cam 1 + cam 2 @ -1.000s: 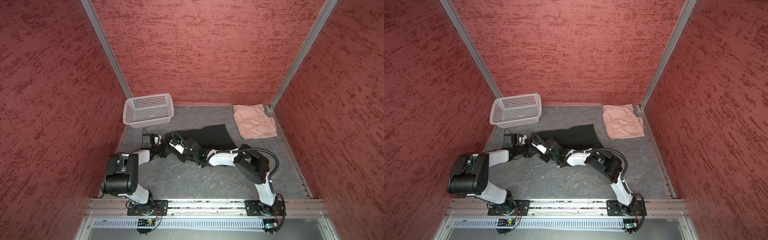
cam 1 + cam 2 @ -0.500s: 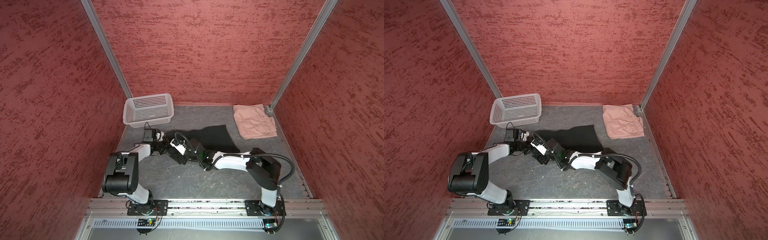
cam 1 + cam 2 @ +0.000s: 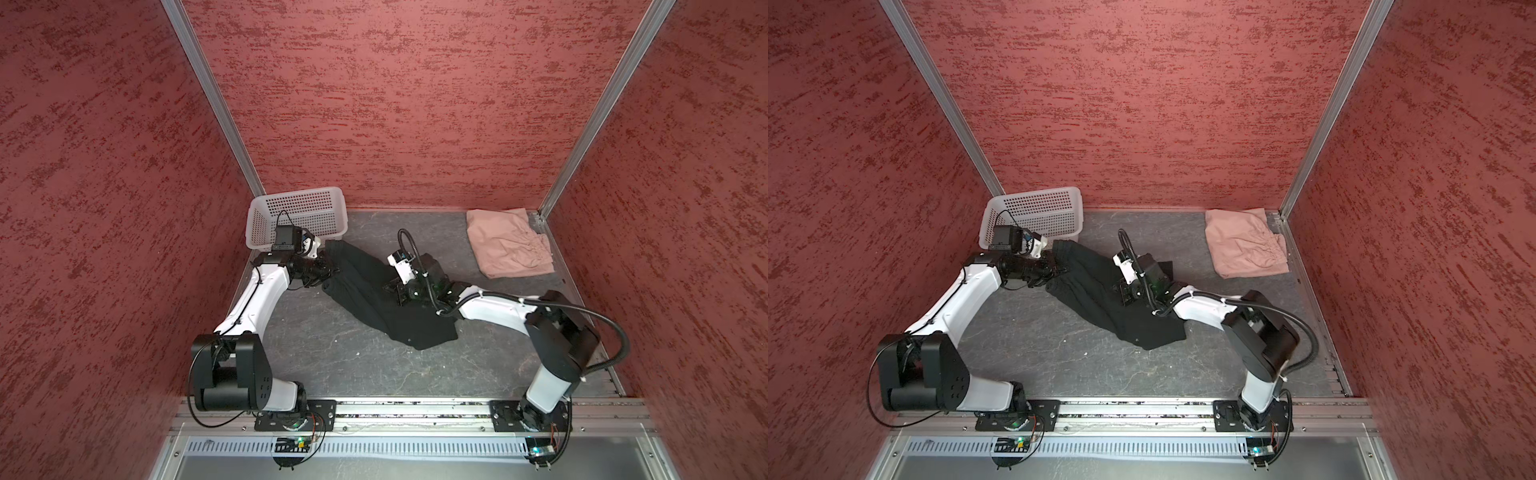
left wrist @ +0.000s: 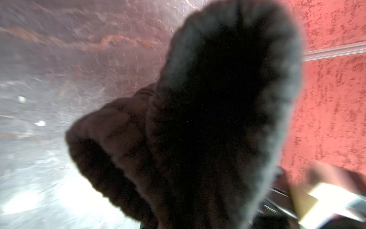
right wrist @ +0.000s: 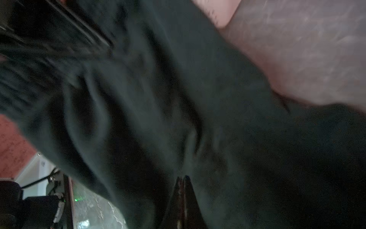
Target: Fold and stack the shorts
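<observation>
The black shorts (image 3: pixel 374 303) lie bunched in a diagonal band across the grey floor in both top views. My left gripper (image 3: pixel 328 266) is shut on their end beside the basket and holds it a little above the floor. In the left wrist view the black shorts (image 4: pixel 217 119) cover the jaws. My right gripper (image 5: pixel 183 178) is above the middle of the black shorts (image 5: pixel 198 99), its fingers pressed together with no cloth showing between them. The folded pink shorts (image 3: pixel 509 243) lie in the far right corner, away from both grippers.
A white perforated basket (image 3: pixel 297 208) stands in the far left corner, just behind my left wrist. Red walls close in three sides. The metal rail (image 3: pixel 407 405) with both arm bases runs along the front edge.
My left gripper closed on the shorts' end and lifted it. My right gripper let go, moved right to the middle of the shorts and shut. The cloth now lies diagonally.
</observation>
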You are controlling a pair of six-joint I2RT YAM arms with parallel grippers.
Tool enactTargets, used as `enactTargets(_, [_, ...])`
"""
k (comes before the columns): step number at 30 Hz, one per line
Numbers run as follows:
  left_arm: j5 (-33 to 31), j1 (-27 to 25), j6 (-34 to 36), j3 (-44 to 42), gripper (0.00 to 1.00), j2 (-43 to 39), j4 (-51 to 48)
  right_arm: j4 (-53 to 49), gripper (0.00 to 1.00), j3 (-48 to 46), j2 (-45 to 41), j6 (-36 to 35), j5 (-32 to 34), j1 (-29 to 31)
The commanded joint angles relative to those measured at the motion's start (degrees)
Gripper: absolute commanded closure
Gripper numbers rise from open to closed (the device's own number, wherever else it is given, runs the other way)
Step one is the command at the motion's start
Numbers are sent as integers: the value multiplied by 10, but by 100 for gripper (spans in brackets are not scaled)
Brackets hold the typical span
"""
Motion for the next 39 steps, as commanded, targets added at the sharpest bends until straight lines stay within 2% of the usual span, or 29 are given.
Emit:
enactTargets(1, [-22, 4, 54, 63, 100, 24, -74, 66, 100, 50, 76, 71, -84, 7])
enactTargets(5, [-31, -4, 67, 121, 100, 54, -116, 127, 100, 148, 211, 172, -149, 21])
enactTargets(8, [-39, -13, 71, 138, 100, 64, -129, 130, 100, 187, 250, 195, -166, 35])
enactTargets(11, [-61, -18, 81, 157, 100, 75, -148, 121, 100, 166, 217, 176, -143, 36])
enactTargets(16, [-103, -27, 103, 199, 100, 86, -193, 85, 97, 104, 108, 114, -49, 20])
enactTargets(21, [-126, -27, 115, 220, 100, 87, -210, 60, 95, 93, 83, 104, -44, -16])
enactTargets(23, [-126, -27, 117, 220, 100, 88, -209, 50, 95, 103, 90, 94, -48, -16])
enactTargets(28, [-117, -28, 120, 219, 100, 94, -203, 141, 100, 83, 95, 129, -147, 3])
enactTargets(31, [-118, -28, 119, 216, 100, 93, -199, 157, 100, 85, 114, 145, -176, 31])
enactTargets(35, [-123, -28, 118, 213, 100, 94, -197, 150, 100, 127, 181, 188, -192, 77])
enactTargets(39, [-123, -28, 118, 207, 100, 94, -196, 141, 100, 146, 210, 198, -173, 84])
